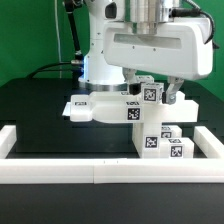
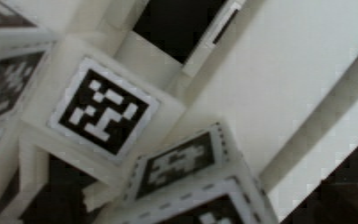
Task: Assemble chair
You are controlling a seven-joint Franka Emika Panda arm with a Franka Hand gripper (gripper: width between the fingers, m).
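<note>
White border rail (image 1: 60,172) runs across the desk, near the camera; a second rail (image 1: 212,158) follows the edge at the exterior view's right. Behind it, on the black desk (image 1: 35,110), the chair (image 1: 120,108) stands part-built near the middle: a long bar with a narrowed neck and rounded end at the exterior view's left, tagged blocks joined at centre, small tagged blocks lying one behind the other near the front corner at the exterior view's right. The gripper (image 1: 150,92) hangs directly over the tagged blocks, jaws spread wide and holding nothing. The wrist view shows tagged faces (image 2: 105,108) very close. Judgement: the pieces are rigid, light moulded plastic with smooth, possibly slippery faces; take hold across two flat parallel sides of a block, clear of the tags.
</note>
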